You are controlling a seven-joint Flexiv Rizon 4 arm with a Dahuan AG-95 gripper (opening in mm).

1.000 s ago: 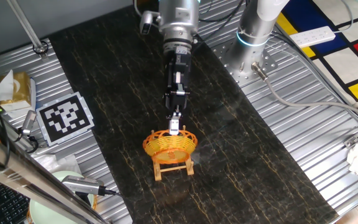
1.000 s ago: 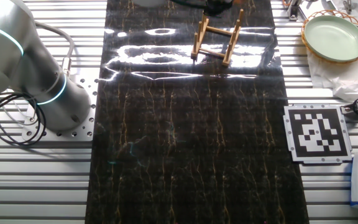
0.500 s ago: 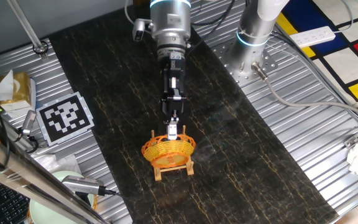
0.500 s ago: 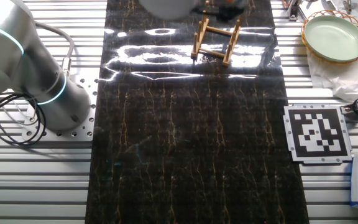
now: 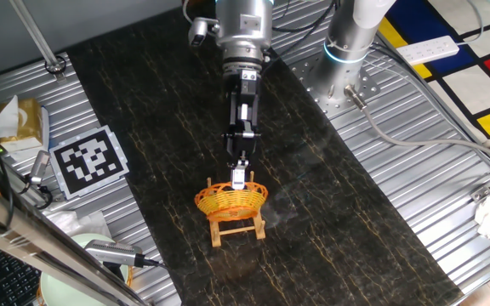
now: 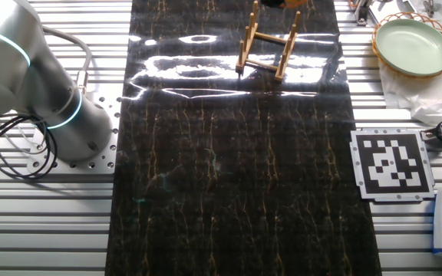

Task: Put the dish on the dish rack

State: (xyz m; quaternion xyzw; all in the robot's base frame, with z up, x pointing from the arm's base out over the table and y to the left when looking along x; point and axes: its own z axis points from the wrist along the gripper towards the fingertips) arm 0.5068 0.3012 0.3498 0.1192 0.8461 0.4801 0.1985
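The dish [image 5: 231, 199], a round orange-yellow lattice bowl, is held tilted in the air above the light-wood dish rack [image 5: 238, 229] near the front of the dark mat. My gripper [image 5: 239, 178] reaches down from behind, its fingers pinched on the dish's far rim. In the other fixed view the dish rack [image 6: 267, 47] stands at the mat's top edge. Only an orange sliver of the dish [image 6: 281, 2] shows above it there, and the gripper is out of frame.
A pale green plate [image 6: 413, 44] sits in a basket right of the rack. A black-and-white marker tag [image 5: 90, 160] lies on the ribbed table beside the mat. The arm's base [image 5: 347, 47] stands at the mat's far side. A tissue pack [image 5: 19, 119] lies at the left.
The arm's wrist swung left and dipped, then came back right. The dish sank slightly towards the rack and stays over it, still pinched at the rim.
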